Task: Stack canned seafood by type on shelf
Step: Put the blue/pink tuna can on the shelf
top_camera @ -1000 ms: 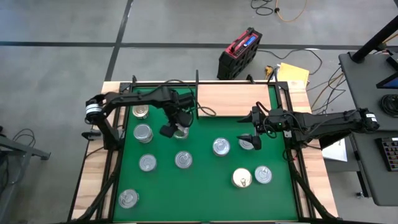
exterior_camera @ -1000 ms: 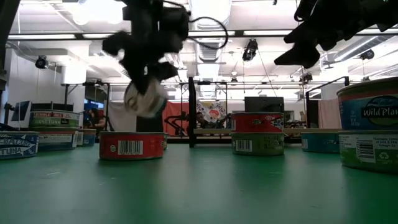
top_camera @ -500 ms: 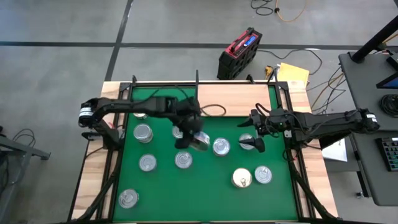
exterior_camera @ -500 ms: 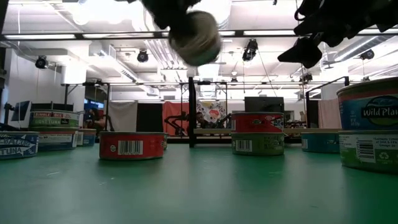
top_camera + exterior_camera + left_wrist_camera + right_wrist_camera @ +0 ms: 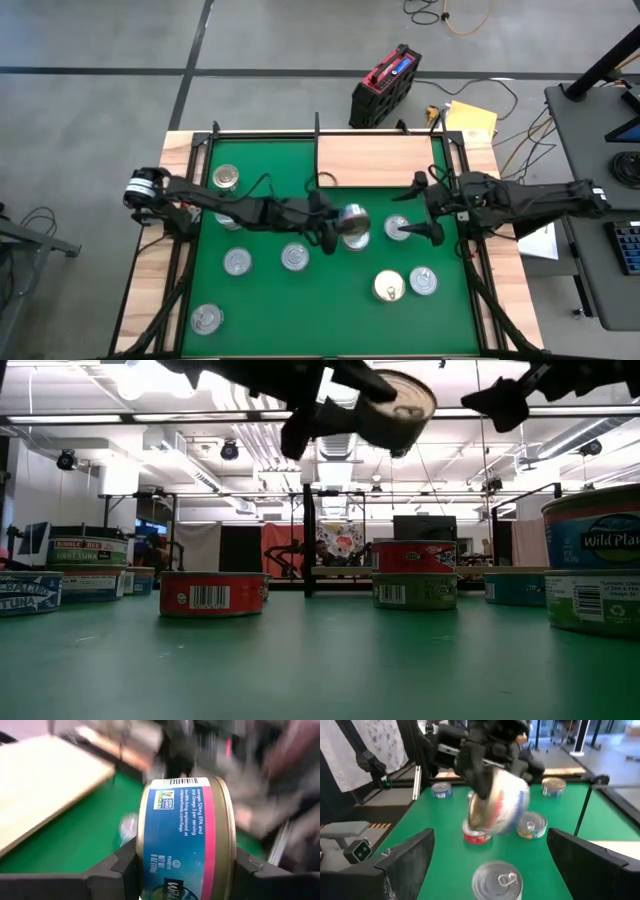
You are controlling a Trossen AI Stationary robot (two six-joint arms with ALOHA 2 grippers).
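The step in hand looked like the carry. The left hand (image 5: 340, 226) was clamped on the rim and base of a blue-and-pink tin (image 5: 354, 219), held on its side and clear of the green mat (image 5: 260, 300), a little in front of the pale wooden shelf (image 5: 375, 160). The shelf itself bore no tins. The other tins (image 5: 293, 257) stood scattered over the mat in front of it. The right hand (image 5: 425, 218), fingers spread wide and empty, hovered near the shelf's front right corner, beside a silver-lidded tin (image 5: 398, 228). Next, the carried tin probably needed turning upright and moving back over the shelf to be set down.
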